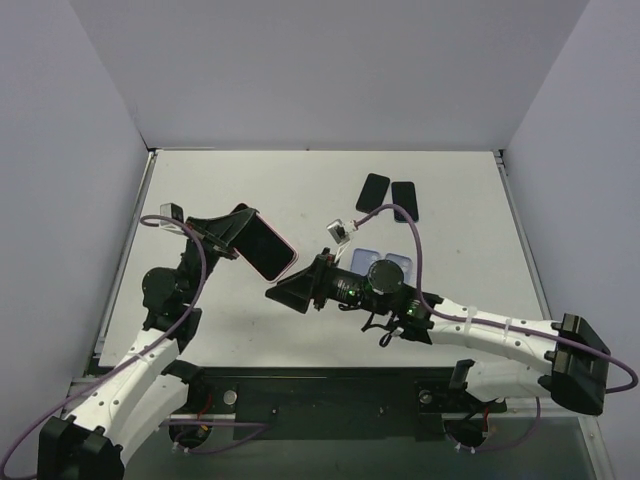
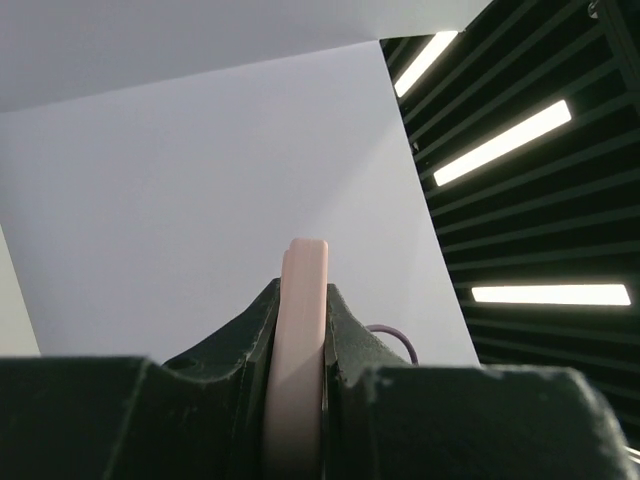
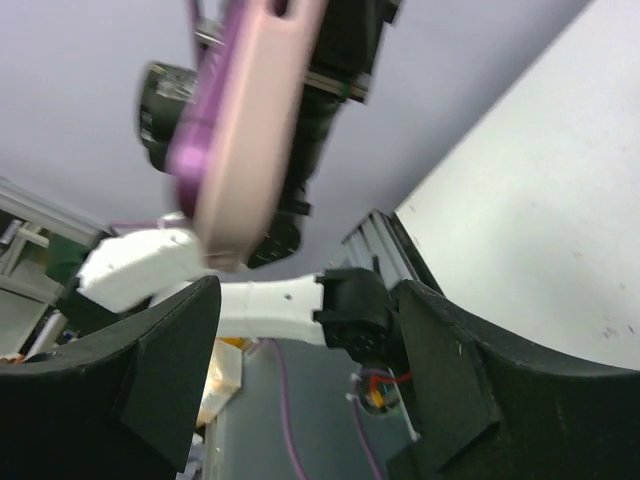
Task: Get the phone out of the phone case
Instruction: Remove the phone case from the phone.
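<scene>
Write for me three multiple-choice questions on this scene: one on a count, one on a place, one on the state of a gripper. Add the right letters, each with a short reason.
1. How many black flat pieces lie on the table?
A. two
B. four
C. none

2. Where is the phone?
A. lying flat on the table
B. held in the air by the left gripper
C. leaning on the back wall

3. What is the state of the right gripper?
A. shut on the phone
B. shut on nothing
C. open, holding nothing

Answers:
1 A, the top view shows two side by side.
2 B, the left wrist view shows the pink case clamped between the fingers.
3 C, the right wrist view shows its fingers wide apart with nothing between them.
</scene>
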